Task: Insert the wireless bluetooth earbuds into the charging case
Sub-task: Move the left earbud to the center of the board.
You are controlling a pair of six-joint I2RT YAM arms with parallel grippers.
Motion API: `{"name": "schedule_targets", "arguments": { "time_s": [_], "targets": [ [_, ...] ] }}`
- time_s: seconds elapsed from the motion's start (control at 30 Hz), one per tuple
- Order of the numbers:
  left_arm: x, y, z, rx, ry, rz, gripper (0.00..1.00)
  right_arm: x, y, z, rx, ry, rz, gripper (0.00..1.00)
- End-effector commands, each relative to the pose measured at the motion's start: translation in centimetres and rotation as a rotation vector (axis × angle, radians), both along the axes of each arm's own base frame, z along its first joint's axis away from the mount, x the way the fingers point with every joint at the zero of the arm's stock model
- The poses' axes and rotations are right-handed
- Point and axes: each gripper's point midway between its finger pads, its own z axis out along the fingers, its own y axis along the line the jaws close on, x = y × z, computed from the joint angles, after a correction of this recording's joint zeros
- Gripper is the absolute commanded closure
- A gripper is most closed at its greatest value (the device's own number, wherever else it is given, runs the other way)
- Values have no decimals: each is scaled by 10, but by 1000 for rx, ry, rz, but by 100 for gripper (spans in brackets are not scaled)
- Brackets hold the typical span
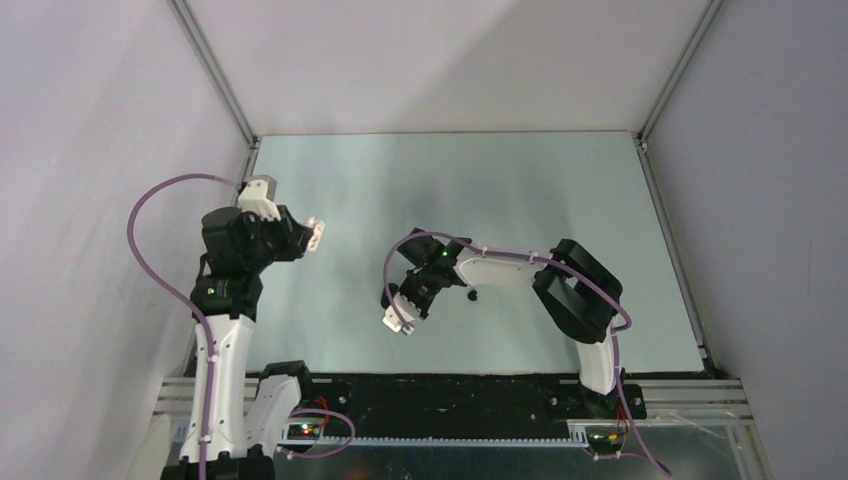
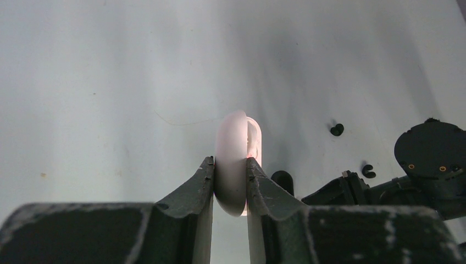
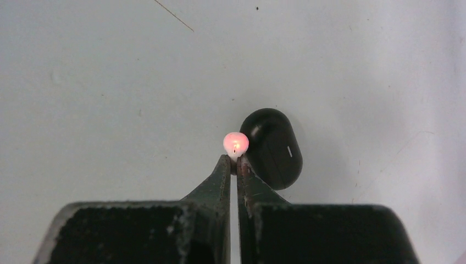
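Note:
My right gripper is shut on a tiny white earbud that glows pink-red at the fingertips. Just behind and to the right of it, the glossy black charging case lies shut on the table. The left wrist view shows that case next to my right arm's tip. My left gripper is shut on a white oval case, held on edge above the table, and it shows at the left in the top view. Two black earbuds lie on the table.
The right arm reaches across the middle of the pale table, with one black earbud just beneath it. Grey walls with metal rails enclose the table at the sides and back.

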Motion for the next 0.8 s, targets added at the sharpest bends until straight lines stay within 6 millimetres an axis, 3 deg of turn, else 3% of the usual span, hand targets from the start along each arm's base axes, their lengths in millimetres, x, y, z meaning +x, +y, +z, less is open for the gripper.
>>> {"name": "schedule_targets", "arguments": {
  "time_s": [0.0, 0.17, 0.23, 0.37, 0.4, 0.57, 0.77],
  "targets": [
    [6, -14, 0, -49, 11, -84, 100, -5, -9, 34, -16, 70, -53, 100],
    [17, -32, -11, -41, 62, -181, 100, -3, -33, 61, -55, 138, -205, 100],
    [24, -38, -12, -43, 67, -204, 100, -5, -46, 61, -105, 204, -324, 100],
    [33, -50, -10, -57, 74, -236, 100, -17, -76, 52, -244, 457, -632, 100],
    [35, -51, -10, -65, 80, -237, 100, -17, -83, 48, -284, 550, -774, 100],
    [36, -65, -9, -79, 81, -272, 100, 6, -108, 29, -362, 919, -1404, 100],
    [31, -66, -10, -92, 84, -265, 100, 19, -126, 21, -309, 922, -1720, 100]
  ]
}}
